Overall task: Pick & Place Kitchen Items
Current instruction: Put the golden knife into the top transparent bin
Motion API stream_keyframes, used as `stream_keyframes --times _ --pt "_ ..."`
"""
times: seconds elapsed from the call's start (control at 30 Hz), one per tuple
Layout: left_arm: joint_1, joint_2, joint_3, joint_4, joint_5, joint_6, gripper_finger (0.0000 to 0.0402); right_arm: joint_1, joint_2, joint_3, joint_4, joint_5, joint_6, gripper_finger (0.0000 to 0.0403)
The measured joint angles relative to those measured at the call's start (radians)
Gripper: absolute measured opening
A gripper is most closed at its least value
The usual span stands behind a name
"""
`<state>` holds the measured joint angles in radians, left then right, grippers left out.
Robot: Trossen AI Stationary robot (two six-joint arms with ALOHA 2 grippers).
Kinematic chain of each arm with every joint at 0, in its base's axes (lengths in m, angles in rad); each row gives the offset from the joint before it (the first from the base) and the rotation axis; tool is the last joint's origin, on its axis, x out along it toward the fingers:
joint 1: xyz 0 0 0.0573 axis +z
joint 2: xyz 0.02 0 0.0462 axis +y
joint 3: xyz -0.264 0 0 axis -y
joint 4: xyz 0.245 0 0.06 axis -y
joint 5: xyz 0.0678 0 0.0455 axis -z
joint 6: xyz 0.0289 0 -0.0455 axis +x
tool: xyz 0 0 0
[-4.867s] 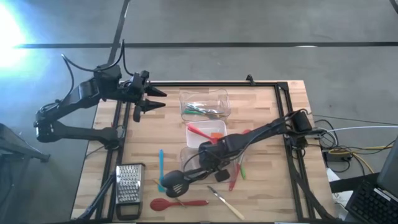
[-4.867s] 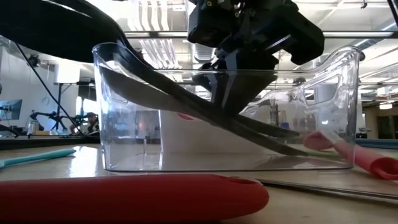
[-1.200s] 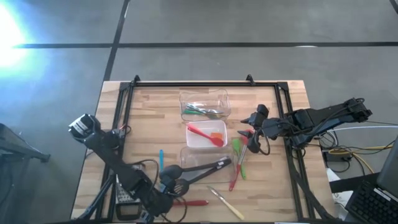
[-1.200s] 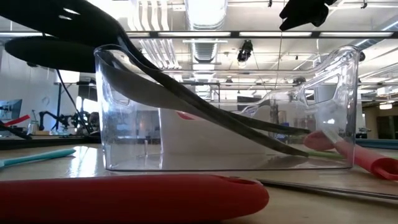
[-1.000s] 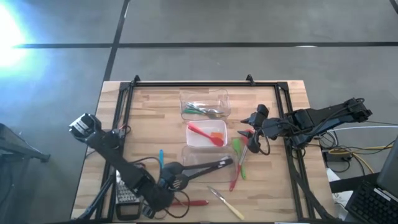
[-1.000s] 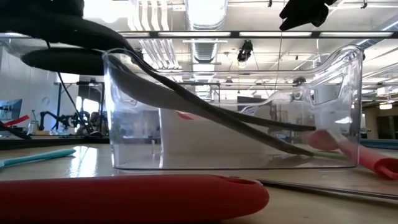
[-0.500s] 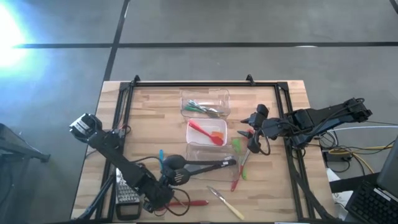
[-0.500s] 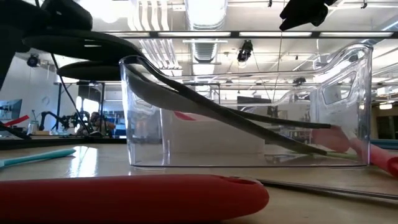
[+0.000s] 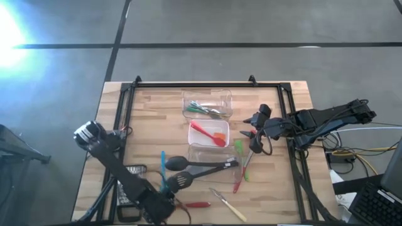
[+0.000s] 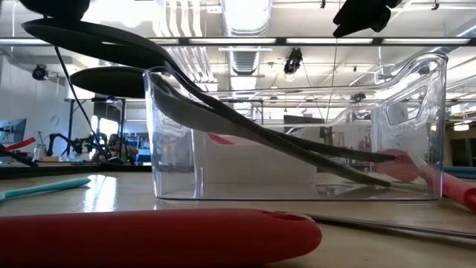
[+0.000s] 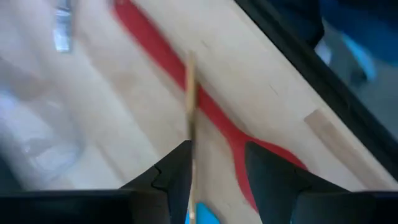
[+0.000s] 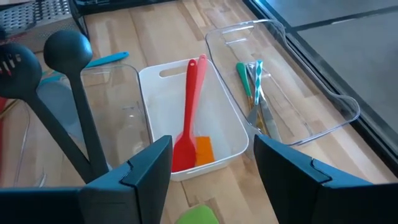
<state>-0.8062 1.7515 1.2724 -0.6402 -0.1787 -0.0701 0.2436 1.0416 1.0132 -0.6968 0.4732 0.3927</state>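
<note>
My left gripper point(image 9: 164, 204) hovers low at the table's near edge, open. Its fingers are above the table near the red spoon's point(image 9: 196, 204) bowl. A thin wooden stick point(image 11: 189, 93) lies across the spoon. A black ladle point(image 9: 175, 163) and a black slotted spoon point(image 9: 179, 181) lean with their handles in the near clear tub point(image 9: 233, 150), heads out over its left rim. My right gripper point(image 9: 253, 135) waits open to the right of the white tub point(image 9: 195, 145).
The white tub holds a red spatula point(image 12: 188, 112), and the far clear tub point(image 9: 226, 95) holds green and metal tools point(image 12: 254, 87). A teal tool point(image 9: 162, 160), a wood-handled tool point(image 9: 227, 204) and red and green tools point(image 9: 240, 168) lie loose. A steel grater point(image 9: 133, 171) lies under my left arm.
My left gripper has drawn back from the black utensils' heads toward the table's near edge and now hangs over the red spoon. Before that, the near tub with the ladle and slotted spoon slid a little toward the table's right edge.
</note>
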Motion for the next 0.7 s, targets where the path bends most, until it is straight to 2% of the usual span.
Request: stream_keyframes --times 0.17,0.23,0.47,0.7 --pt "0.004 0.152 0.164 -0.227 0.004 0.067 0.0148 0.000 0.000 -0.002 0.000 0.000 0.000 0.0219" --pt "0.009 0.193 0.222 -0.262 0.002 0.080 0.0147 0.000 0.000 -0.002 0.001 -0.001 0.000 0.0219" --pt "0.031 0.237 0.313 -0.265 -0.006 0.184 0.0147 0.000 0.000 -0.005 0.000 -0.001 -0.011 0.0219" --pt "0.032 0.229 0.362 -0.277 -0.019 0.202 0.0147 -0.002 0.000 -0.009 -0.002 -0.001 -0.038 0.0219"
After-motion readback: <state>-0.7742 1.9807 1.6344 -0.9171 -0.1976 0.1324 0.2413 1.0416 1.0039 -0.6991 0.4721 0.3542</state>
